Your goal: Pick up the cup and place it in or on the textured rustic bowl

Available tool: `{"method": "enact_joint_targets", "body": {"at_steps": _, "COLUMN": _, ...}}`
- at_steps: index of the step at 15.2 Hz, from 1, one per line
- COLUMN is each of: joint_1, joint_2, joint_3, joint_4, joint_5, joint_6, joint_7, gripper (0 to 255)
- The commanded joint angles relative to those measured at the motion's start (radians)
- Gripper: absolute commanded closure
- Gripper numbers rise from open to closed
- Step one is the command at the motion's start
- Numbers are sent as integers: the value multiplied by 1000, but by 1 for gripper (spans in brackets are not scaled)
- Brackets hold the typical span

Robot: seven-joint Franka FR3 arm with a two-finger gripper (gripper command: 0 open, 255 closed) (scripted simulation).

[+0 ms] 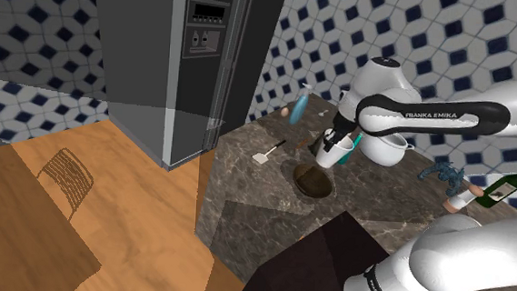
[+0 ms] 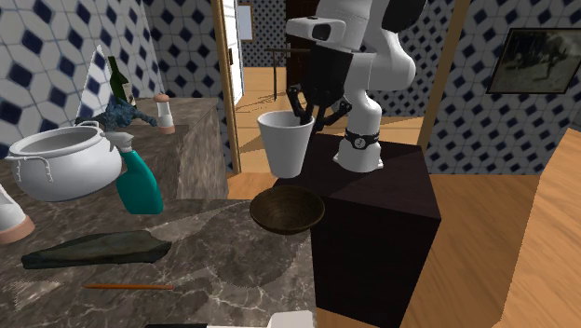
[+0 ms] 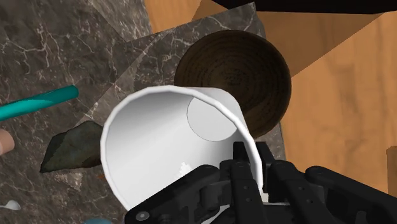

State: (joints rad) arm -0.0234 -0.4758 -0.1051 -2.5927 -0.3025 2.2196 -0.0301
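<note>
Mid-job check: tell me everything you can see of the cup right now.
The cup is plain white, with no handle, and tapers toward a flat base. It is open-topped and empty inside. It hangs upright in the air, touching nothing but the gripper, whose black fingers pinch one side of its rim, one inside the wall and one outside. Its base is just above the dark brown bowl on the marbled counter and is not touching it.

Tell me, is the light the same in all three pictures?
No. Shoulder view: dim, the counter a murky brown. Second exterior view: brighter, the cup plain white. Wrist view: the cup's inside shades from white to grey, and the bowl stays dark.
</note>
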Motion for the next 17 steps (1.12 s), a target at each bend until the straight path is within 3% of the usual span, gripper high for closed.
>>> {"method": "enact_joint_targets", "body": {"at_steps": 1, "joint_1": -1, "joint_2": 9, "joint_3": 2, "joint_4": -18, "joint_5": -4, "joint_6": 26, "joint_7": 11, "gripper": 255}}
{"method": "enact_joint_targets", "body": {"at_steps": 17, "joint_1": -29, "joint_2": 165, "joint_3": -1, "joint_4": -124, "joint_5": -72, "joint_6": 283, "joint_7": 84, "gripper": 255}}
